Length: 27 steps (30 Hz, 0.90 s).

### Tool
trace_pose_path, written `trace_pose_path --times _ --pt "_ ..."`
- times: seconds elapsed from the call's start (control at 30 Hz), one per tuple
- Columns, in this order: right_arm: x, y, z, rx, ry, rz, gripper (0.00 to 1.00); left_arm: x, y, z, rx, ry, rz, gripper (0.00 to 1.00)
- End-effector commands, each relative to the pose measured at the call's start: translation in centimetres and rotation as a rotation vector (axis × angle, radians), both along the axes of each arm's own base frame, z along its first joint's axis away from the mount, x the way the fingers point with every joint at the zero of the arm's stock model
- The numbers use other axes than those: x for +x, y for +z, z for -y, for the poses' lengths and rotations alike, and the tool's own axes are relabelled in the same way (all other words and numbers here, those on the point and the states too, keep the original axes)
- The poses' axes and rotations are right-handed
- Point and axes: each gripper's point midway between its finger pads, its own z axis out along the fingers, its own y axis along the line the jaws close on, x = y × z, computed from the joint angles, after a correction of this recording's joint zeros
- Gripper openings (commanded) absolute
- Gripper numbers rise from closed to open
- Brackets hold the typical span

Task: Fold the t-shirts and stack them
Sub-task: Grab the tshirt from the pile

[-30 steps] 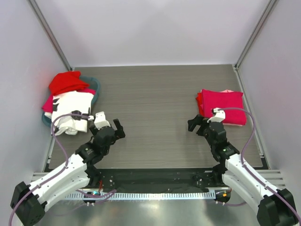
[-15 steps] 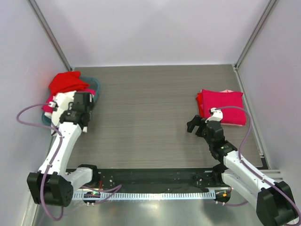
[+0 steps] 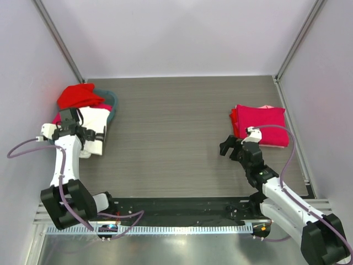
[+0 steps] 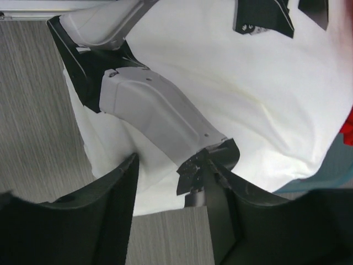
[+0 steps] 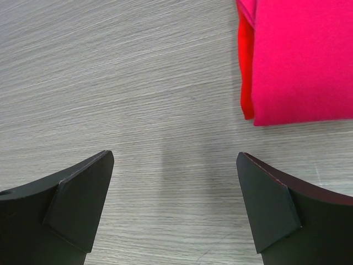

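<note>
A white t-shirt (image 3: 92, 128) with a black-and-grey robot-arm print (image 4: 157, 110) spills out of the teal basket at the far left, with a red t-shirt (image 3: 77, 95) bunched behind it. My left gripper (image 3: 71, 124) hovers over the white shirt's near edge (image 4: 160, 193). Its jaws are partly narrowed, and only cloth and table show in the gap between them. At the right lies a folded magenta-pink t-shirt (image 3: 263, 124) on top of a folded red one (image 5: 246, 66). My right gripper (image 3: 229, 145) stands wide open and empty over bare table just left of that stack.
The teal basket (image 3: 113, 102) sits against the left wall, and its rim (image 4: 336, 176) shows beside the white shirt. Grey walls with metal posts close in the table on three sides. A black rail runs along the near edge between the arm bases.
My left arm has swung from the table's near left up and over to the white shirt at the basket, and its jaws have narrowed. The right arm has barely moved.
</note>
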Motion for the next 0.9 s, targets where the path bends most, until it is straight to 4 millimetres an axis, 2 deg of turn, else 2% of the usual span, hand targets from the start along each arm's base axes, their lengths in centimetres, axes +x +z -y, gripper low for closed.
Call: trace_pose_path --times 0.0,0.03,0.07,0.1,0.13,0.27,0.37,0.4,0.5,0.53,0.6,0.67,0.7,0.73,0.77,0.8,0.87 --pt "0.9 3.0 0.5 0.024 -0.054 0.087 1.0 1.0 0.3 -1.9 0.016 0.062 0.025 0.48" --pt "1.0 3.3 0.5 0.028 -0.056 0.097 1.0 1.2 0.2 -2.0 0.015 0.065 0.009 0.46" --pt "0.9 3.2 0.6 0.028 -0.055 0.1 1.0 1.4 -1.1 -2.4 0.003 0.062 -0.049 0.4" --pt "0.9 3.4 0.6 0.03 -0.058 0.109 1.0 1.7 -1.2 -2.5 -0.004 0.053 -0.066 0.29" --pt "0.9 3.4 0.7 0.029 -0.062 0.109 1.0 1.9 -0.7 -2.4 -0.028 0.043 -0.083 0.07" --pt "1.1 3.2 0.6 0.024 -0.061 0.096 1.0 1.8 2.1 -2.1 -0.028 0.037 -0.035 0.01" --pt "1.1 3.0 0.4 0.024 -0.051 0.086 1.0 1.6 6.1 -0.6 -0.038 0.001 0.055 0.0" --pt "1.1 2.9 0.5 0.021 -0.054 0.083 1.0 1.4 8.1 0.0 -0.038 -0.008 0.121 0.0" --pt "1.0 3.1 0.3 0.026 -0.047 0.087 1.0 1.9 11.3 2.3 -0.083 -0.072 0.286 0.01" --pt "1.0 3.0 0.3 0.028 -0.044 0.088 1.0 1.7 13.6 3.0 -0.074 -0.097 0.379 0.01" --pt "1.0 3.0 0.2 0.028 -0.039 0.086 1.0 1.7 16.7 4.4 -0.092 -0.152 0.49 0.01" --pt "1.1 3.1 0.1 0.032 -0.038 0.091 1.0 0.9 21.2 5.7 -0.085 -0.19 0.661 0.01" --pt "1.2 2.9 0.1 0.027 -0.038 0.083 1.0 0.7 23.6 7.1 -0.108 -0.248 0.744 0.01" --pt "1.2 3.0 0.1 0.027 -0.035 0.086 1.0 0.6 26.1 7.6 -0.118 -0.256 0.839 0.0" --pt "1.2 3.0 0.1 0.026 -0.036 0.083 1.0 0.3 27.7 8.7 -0.145 -0.3 0.89 0.0" --pt "1.2 2.9 0.0 0.026 -0.034 0.08 1.0 -0.1 30.1 10.5 -0.198 -0.373 0.948 0.0" --pt "1.3 2.9 0.0 0.025 -0.032 0.078 1.0 0.8 31.4 12.6 -0.323 -0.433 0.989 0.01"
